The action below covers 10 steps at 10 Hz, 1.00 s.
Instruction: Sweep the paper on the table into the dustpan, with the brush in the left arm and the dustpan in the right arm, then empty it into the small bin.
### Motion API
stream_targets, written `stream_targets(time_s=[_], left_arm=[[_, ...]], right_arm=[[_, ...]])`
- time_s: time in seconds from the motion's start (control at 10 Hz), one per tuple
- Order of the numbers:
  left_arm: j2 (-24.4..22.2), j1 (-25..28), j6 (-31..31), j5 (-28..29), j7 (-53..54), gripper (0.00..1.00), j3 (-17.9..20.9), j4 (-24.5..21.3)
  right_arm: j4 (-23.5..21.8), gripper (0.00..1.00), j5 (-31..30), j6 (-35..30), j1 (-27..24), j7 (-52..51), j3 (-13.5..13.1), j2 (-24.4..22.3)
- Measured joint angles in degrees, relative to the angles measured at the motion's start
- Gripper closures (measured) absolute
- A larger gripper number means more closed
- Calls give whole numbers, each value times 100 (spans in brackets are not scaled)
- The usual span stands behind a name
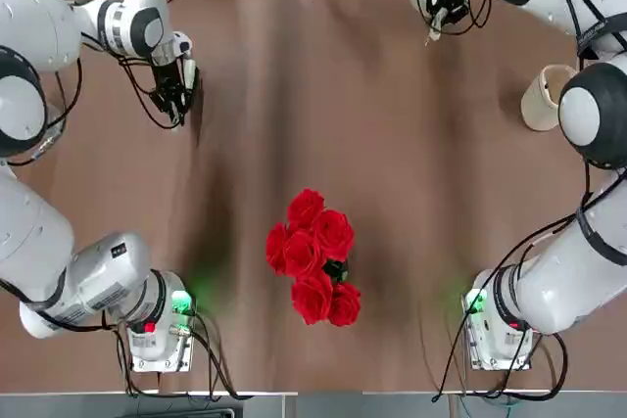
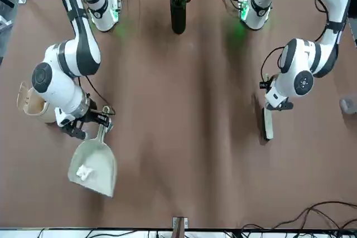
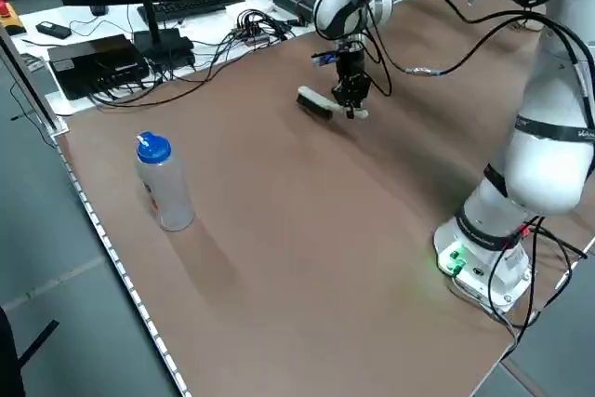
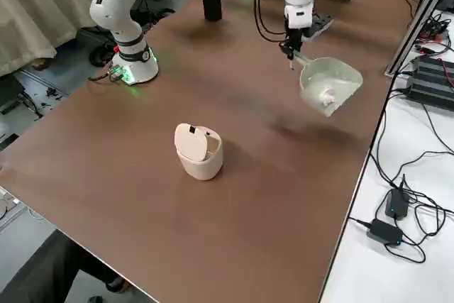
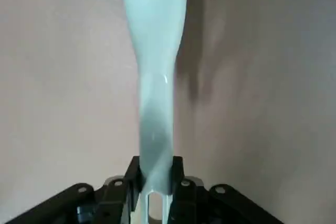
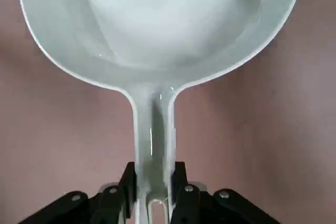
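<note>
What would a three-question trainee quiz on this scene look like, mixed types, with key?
1. True or false: the paper ball lies in the dustpan.
2. Multiple choice: what does the left gripper grip?
A) the dustpan's handle
B) the brush's handle
C) the water bottle
3. Fill in: the small bin stands on the robot's ____ side of the table, where the right gripper also works, gripping the dustpan by its handle.

Key: 1 true; 2 B; 3 right
</note>
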Motion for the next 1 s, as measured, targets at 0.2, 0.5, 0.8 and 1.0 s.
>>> stream_targets(time_s=[0.2, 0.5, 0.8, 1.0], left_arm=[[20, 1, 8, 0, 0, 73, 0, 0], [137, -4, 8, 28, 1, 73, -3, 0], [261, 0, 15, 152, 6, 53, 1, 20], [270, 0, 17, 154, 6, 48, 1, 46]], right_arm=[[0, 67, -8, 122, -4, 697, -64, 0], [12, 67, -156, 188, -10, 2032, -251, -4], [43, 67, -342, 75, -10, 3082, -339, -183], [40, 67, -344, -503, -69, 3199, -456, -556]])
